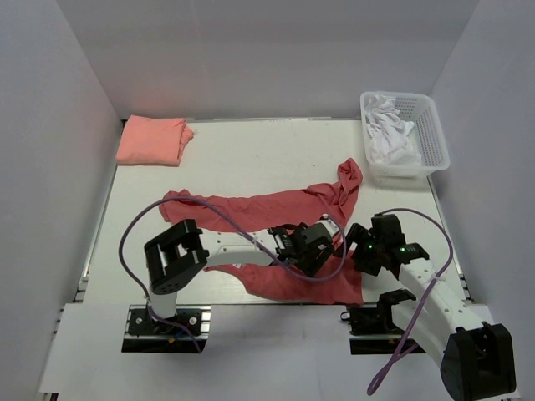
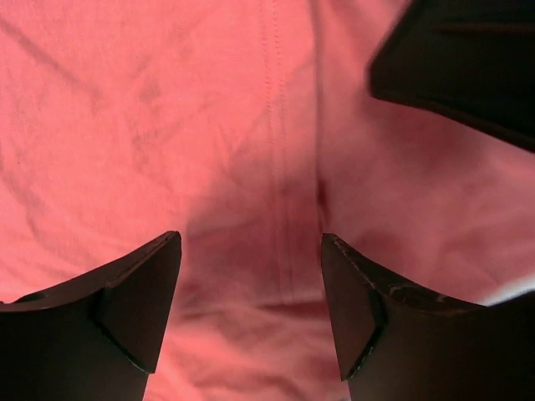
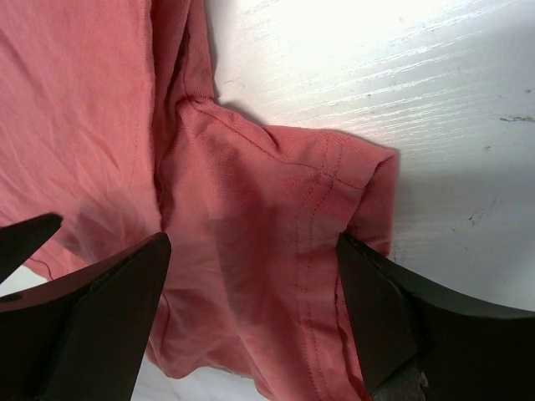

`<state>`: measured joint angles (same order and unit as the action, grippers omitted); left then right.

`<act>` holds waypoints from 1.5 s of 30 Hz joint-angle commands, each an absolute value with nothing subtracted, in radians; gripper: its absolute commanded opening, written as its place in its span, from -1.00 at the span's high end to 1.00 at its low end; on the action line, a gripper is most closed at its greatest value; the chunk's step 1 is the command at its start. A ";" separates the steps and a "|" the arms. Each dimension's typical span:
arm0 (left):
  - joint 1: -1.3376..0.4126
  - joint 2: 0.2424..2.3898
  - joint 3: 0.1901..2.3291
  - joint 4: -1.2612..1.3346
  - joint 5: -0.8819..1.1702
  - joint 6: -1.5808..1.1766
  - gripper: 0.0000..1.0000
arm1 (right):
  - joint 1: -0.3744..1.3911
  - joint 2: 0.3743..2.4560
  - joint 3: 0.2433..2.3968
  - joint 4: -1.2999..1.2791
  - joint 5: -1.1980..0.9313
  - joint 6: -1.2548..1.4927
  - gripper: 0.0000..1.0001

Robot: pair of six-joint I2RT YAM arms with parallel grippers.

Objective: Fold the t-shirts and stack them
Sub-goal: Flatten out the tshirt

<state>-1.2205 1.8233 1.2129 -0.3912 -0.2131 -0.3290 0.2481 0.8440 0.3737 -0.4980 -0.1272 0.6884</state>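
The large brick-red t-shirt (image 1: 259,205) lies crumpled across the middle of the table, with one end bunched toward the back right. The salmon-pink t-shirt (image 1: 152,140) lies folded at the back left corner. My left gripper (image 1: 322,251) is open, low over the red cloth (image 2: 251,125), with a seam running between its jaws (image 2: 251,238). My right gripper (image 1: 364,248) is open close beside it. Its jaws (image 3: 255,242) straddle a folded hem edge of the red shirt (image 3: 276,209) lying on the white table (image 3: 435,100).
A white plastic basket (image 1: 435,134) holding white cloth (image 1: 389,134) stands at the back right. White walls enclose the table on three sides. A dark part of the right gripper (image 2: 460,67) shows at the top right of the left wrist view.
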 commanded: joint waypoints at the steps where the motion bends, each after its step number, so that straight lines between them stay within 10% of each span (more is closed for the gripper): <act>1: -1.242 1.861 1.262 -0.465 -0.339 -0.340 -0.54 | 0.244 0.839 0.337 -0.529 -0.080 0.703 -0.72; 7: -1.262 1.861 1.253 -0.426 -0.311 -0.330 -0.17 | 0.244 0.830 0.331 -0.523 -0.084 0.698 -0.72; 12: -1.262 1.856 1.290 -0.482 -0.443 -0.388 1.00 | 0.244 0.822 0.325 -0.525 -0.092 0.696 -0.72; 27: -1.014 1.835 1.469 -0.227 -0.764 -0.055 1.00 | 0.244 0.828 0.311 -0.462 -0.147 0.655 -0.75; 40: -0.631 2.500 2.403 -0.137 -0.655 0.184 1.00 | 0.250 0.943 0.284 -0.311 -0.201 0.589 -0.78; 45: -0.554 2.578 2.368 0.112 -0.626 0.138 0.32 | 0.247 0.959 0.281 -0.284 -0.204 0.575 -0.78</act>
<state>-0.5850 2.5919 2.3459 -0.0288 -0.6395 0.1520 0.2481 0.9245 0.3321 -0.2470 -0.2352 0.6174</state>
